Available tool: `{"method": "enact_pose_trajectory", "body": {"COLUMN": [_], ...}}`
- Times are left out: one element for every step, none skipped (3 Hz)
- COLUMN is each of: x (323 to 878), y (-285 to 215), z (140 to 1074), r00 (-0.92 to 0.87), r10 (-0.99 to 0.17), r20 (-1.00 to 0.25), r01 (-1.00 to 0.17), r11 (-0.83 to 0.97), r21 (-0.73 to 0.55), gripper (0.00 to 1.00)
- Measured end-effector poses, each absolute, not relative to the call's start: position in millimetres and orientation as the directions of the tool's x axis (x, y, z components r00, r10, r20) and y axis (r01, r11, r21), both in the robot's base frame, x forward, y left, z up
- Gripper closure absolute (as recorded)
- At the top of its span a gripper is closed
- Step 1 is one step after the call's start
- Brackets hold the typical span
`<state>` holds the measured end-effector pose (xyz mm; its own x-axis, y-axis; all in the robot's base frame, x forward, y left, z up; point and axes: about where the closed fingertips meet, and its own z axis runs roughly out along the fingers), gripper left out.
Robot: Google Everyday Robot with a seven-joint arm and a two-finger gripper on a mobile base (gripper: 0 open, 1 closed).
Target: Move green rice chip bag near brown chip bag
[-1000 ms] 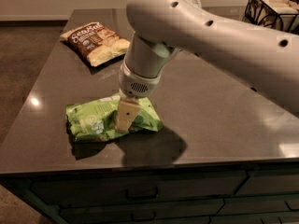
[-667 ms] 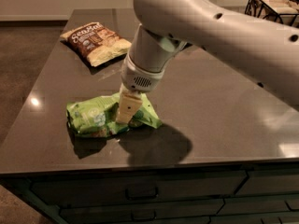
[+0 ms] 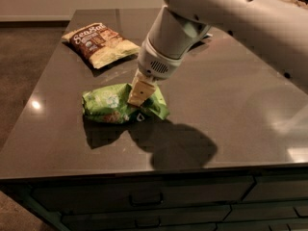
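Observation:
The green rice chip bag (image 3: 108, 104) is crinkled and hangs just above the dark table (image 3: 240, 105), with its shadow below it. My gripper (image 3: 138, 99) comes down from the upper right and is shut on the bag's right part, its cream fingers (image 3: 141, 90) pressed into the foil. The brown chip bag (image 3: 98, 43) lies flat at the far left of the table, well apart from the green bag and beyond it.
The table's left edge runs close to both bags, with floor beyond it. The front edge sits above dark drawers (image 3: 144, 198). My white arm (image 3: 226, 13) spans the upper right of the view.
The green bag has risen off the table in my gripper and shifted a little toward the far side, nearer the brown bag. The arm has swung up and right.

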<state>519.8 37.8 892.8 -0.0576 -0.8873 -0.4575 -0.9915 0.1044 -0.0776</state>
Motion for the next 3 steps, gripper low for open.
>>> {"method": "enact_pose_trajectory", "body": {"x": [544.4, 576.2, 600.1], "y": [39.6, 41.7, 56.5], "z": [909.9, 930.7, 948.2], "r00": [-0.104, -0.157, -0.180], "r10": [-0.866, -0.838, -0.812], "r20": [-0.490, -0.523, -0.555], "r01": [-0.981, -0.960, -0.940], "r11": [0.171, 0.253, 0.307], "r21": [-0.094, -0.116, -0.146], "gripper": [1.00, 1.00, 1.00]}}
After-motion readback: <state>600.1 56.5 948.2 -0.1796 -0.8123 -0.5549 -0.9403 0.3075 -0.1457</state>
